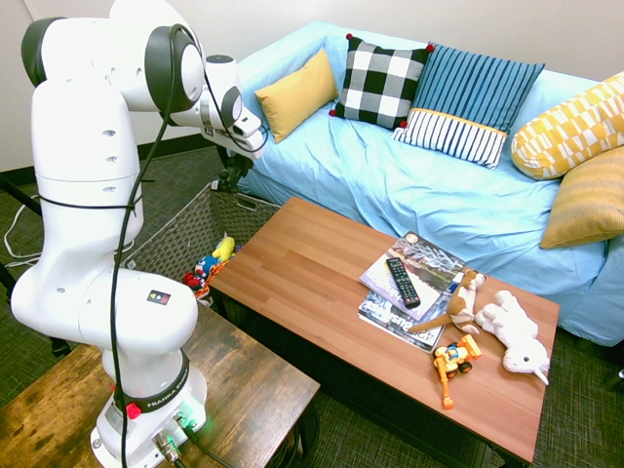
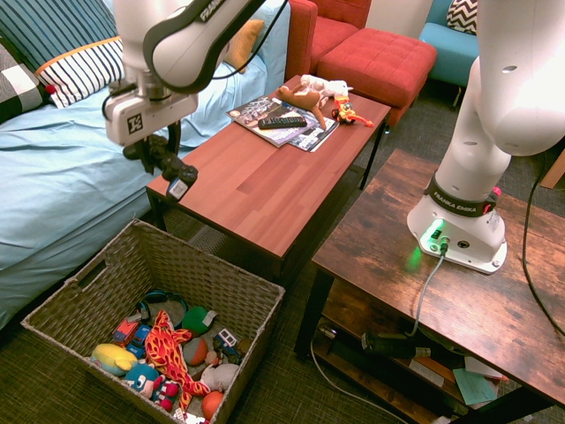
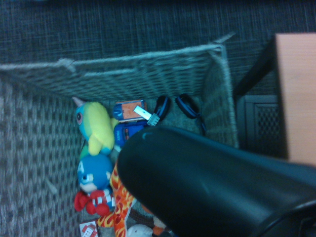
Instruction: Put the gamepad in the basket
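Note:
The gamepad [image 2: 169, 168] is a small black controller with a white tag hanging from it. My gripper [image 2: 159, 152] is shut on it from above and holds it in the air, by the coffee table's end and over the basket's far rim. In the wrist view one curved black gamepad handle [image 3: 207, 187] fills the lower right. The basket [image 2: 212, 265] is a large grey woven box on the floor below, seen also in the wrist view [image 3: 148, 74] and beside the arm [image 1: 175, 234]. It holds several toys.
The wooden coffee table [image 2: 265, 185] stands next to the basket and bears a flat black remote [image 2: 282, 122] on magazines, plush animals and a toy digger [image 1: 454, 363]. A blue sofa [image 1: 409, 185] runs behind. The dark side table [image 2: 441, 291] bears the arm.

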You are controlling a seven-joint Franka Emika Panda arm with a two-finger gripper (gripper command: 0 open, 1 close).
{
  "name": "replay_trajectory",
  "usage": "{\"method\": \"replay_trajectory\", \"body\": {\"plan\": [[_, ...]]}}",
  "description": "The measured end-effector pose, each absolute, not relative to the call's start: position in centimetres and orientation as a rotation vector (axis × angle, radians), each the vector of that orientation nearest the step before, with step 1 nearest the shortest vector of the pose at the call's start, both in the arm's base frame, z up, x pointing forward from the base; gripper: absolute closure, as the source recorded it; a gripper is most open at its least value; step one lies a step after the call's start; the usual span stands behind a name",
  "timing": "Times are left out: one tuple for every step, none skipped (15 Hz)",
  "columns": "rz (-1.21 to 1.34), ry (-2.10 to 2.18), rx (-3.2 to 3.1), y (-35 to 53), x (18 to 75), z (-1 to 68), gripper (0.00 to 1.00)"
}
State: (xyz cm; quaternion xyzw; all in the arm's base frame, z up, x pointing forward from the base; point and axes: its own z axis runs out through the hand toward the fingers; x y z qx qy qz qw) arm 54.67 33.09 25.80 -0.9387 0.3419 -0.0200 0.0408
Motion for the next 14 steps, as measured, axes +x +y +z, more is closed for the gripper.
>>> {"method": "replay_trajectory", "body": {"plan": [[-0.049,1.015,-2.902,35.3,54.4,23.7,1.00],[-0.035,0.986,-2.928,37.3,54.0,21.5,1.00],[-0.017,0.958,-2.957,39.1,53.4,19.1,1.00],[0.003,0.935,-2.982,40.6,52.7,16.7,1.00],[0.022,0.914,-3.005,41.9,51.9,14.7,1.00],[0.039,0.900,-3.026,42.8,51.3,13.1,1.00],[0.050,0.890,-3.046,43.3,50.8,11.7,1.00],[0.060,0.879,-3.066,43.7,50.3,10.5,1.00],[0.069,0.869,-3.083,44.1,49.7,9.4,1.00],[0.079,0.862,-3.094,44.5,49.3,8.5,1.00],[0.093,0.864,-3.100,44.7,49.1,8.0,0.00],[0.106,0.874,-3.106,44.7,49.2,8.0,0.00],[0.113,0.882,-3.110,44.6,49.5,8.1,0.00],[0.113,0.889,-3.108,44.5,49.8,8.2,0.00]]}}
